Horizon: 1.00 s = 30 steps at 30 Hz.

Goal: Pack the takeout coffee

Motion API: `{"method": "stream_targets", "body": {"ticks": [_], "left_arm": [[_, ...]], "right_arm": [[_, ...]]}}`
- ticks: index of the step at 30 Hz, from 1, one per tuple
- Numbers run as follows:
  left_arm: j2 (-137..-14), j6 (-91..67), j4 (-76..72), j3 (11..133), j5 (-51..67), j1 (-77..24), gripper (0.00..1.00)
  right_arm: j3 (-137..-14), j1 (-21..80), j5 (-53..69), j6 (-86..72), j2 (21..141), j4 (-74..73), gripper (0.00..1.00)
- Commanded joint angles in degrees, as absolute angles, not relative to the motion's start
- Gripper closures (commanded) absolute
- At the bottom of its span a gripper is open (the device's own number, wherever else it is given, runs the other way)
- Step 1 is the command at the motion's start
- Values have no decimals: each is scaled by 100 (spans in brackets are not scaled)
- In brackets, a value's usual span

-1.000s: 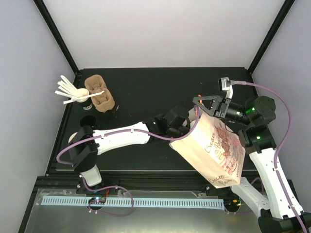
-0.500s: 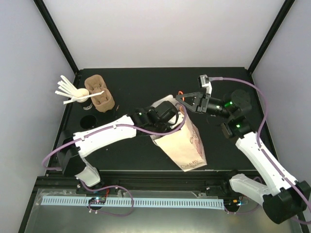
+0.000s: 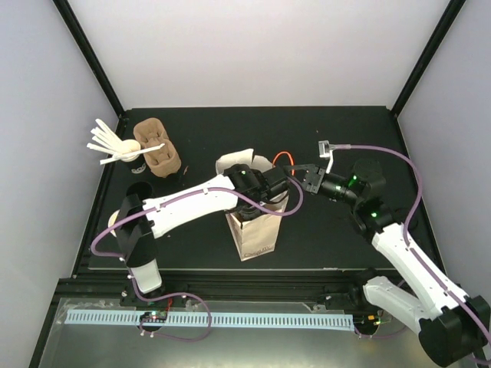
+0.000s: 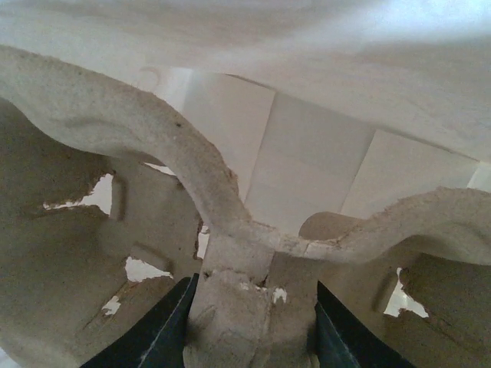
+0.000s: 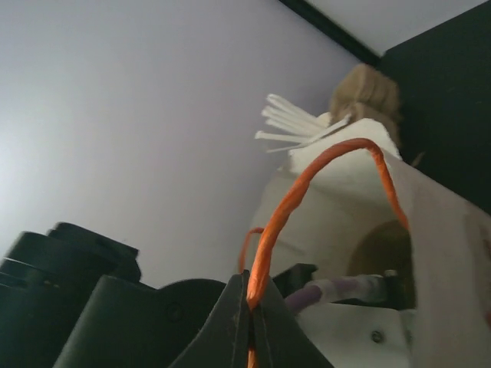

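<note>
L gripper [image 4: 252,331] was clamped on the centre post of a pulp carrier [image 4: 230,222], one finger on each side. That is the only stiff part of it, so it's the sensible grab point. The wrist cam showed white bag wall all round and through the torn holes, so the carrier was already down inside the paper bag [image 3: 253,234]. I saw no cups in the cells that were visible (part of the view was blocked, so can't rule it out).

R gripper [image 5: 249,307] was pinched shut on the orange handle [image 5: 307,184], pulled up and toward the R side. My read is that it was there to keep the bag mouth open and the bag upright while the L arm worked inside. Without it the bag would prob fold or tip.

The bag stood upright mid-table [image 3: 345,130], mouth up.

The coffee itself: what looked like a lidded black cup [image 3: 138,192] sat at the far L edge, well apart from the bag, near the stirrer cup [image 3: 126,156] and the spare carriers [image 3: 157,149]. So the cup wasn't packed yet. IMO the carrier needs seating flat on the bag floor first.
</note>
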<state>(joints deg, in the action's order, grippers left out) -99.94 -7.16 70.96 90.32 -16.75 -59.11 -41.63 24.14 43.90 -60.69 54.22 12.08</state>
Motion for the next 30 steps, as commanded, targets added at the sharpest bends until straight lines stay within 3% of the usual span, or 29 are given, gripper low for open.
{"method": "stream_targets", "body": {"ticks": [1,11,21,30], "left_arm": [[-10291,-755,7369,9493,-1713,-5941,67],[-10120,143,6616,9165,-307,-5711,65],[-9998,466,6602,9225,-124,-4940,64],[-10090,492,6344,8685,-249,-4869,64]], "right_arm": [[-4274,2540,4152,-4655,4855,-567,99],[-4279,2536,4074,-3994,4735,-1487,99],[-5441,2540,3645,-3320,5259,-2617,99],[-5963,2541,3488,-2978,5572,-3115,99]]}}
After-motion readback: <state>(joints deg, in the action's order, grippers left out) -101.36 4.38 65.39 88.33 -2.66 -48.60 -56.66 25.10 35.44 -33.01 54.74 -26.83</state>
